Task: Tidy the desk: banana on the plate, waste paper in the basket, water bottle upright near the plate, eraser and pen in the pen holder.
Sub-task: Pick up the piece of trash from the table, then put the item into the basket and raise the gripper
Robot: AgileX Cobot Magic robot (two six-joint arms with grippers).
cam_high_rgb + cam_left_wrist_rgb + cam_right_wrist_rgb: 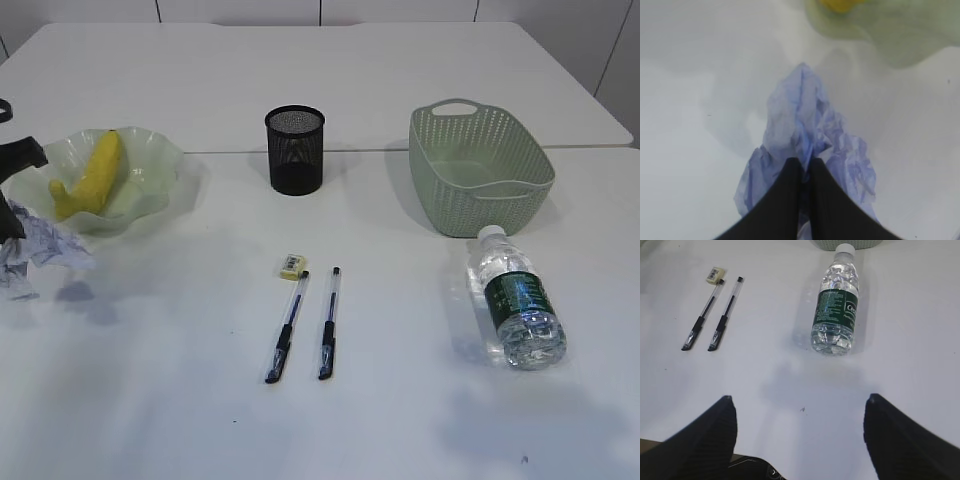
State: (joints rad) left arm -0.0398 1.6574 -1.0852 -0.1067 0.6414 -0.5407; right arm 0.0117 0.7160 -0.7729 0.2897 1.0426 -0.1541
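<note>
A yellow banana (92,175) lies in the pale green wavy plate (165,160) at the left. My left gripper (805,161) is shut on the crumpled bluish waste paper (800,130), held clear of the table at the far left (35,250). The green basket (480,165) stands at the back right. In front of it the water bottle (515,300) lies on its side. A yellow eraser (291,265) and two pens (287,327) (328,322) lie in the middle, before the black mesh pen holder (295,150). My right gripper (797,400) hangs open above bare table, short of the bottle (836,300).
A seam between two white tables runs behind the pen holder. Only a dark part of the left arm (18,155) shows at the exterior view's left edge. The right arm is out of that view.
</note>
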